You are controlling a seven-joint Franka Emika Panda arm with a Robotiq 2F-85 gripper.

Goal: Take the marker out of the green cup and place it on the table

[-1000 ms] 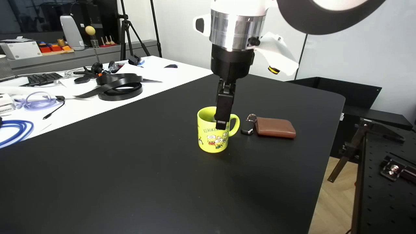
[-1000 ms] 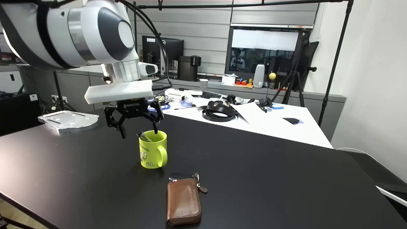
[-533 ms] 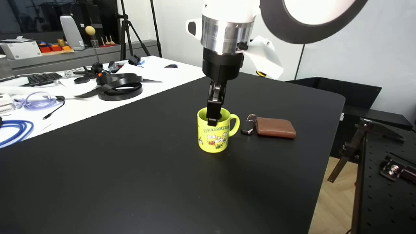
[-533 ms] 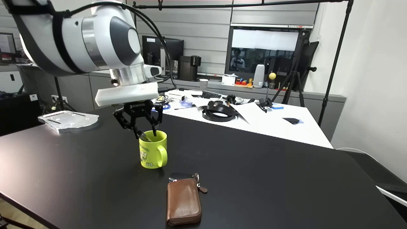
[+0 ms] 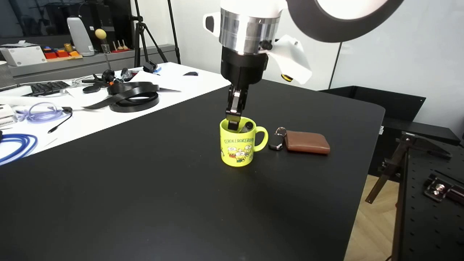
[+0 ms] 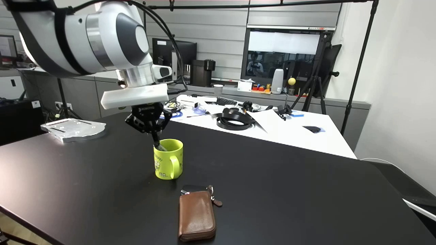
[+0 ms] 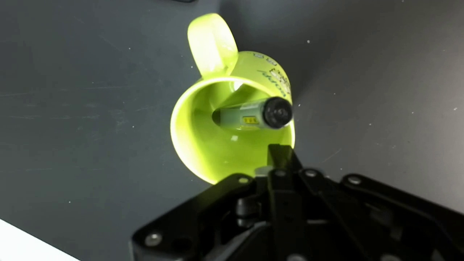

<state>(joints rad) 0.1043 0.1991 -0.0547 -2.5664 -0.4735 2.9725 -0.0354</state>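
The green cup (image 7: 195,145) stands upright on the black table (image 5: 145,195) in both exterior views. Inside it the marker (image 7: 250,115) leans with its black cap end at the rim, as the wrist view shows from above. My gripper (image 7: 281,150) has its fingertips pressed together over the cup's mouth, close to the rim and beside the marker's cap, with a gap to it. Nothing shows between the fingers. In an exterior view the gripper (image 5: 233,125) overlaps the cup's opening, with the cap to its right. Whether the tips touch the cup's wall, I cannot tell.
A brown wallet (image 5: 307,142) with a black key fob (image 5: 276,141) lies on the handle side of the cup. Beyond the table is a white desk (image 6: 316,136) with cables and a black strap roll (image 6: 235,119). A metal plate (image 6: 75,129) sits at the table's far side.
My fingers have come from wide apart to fully together. The arm shifted toward the cup, then rose slightly. The cup has slid and turned a little; the marker's cap now shows beside the fingertips.
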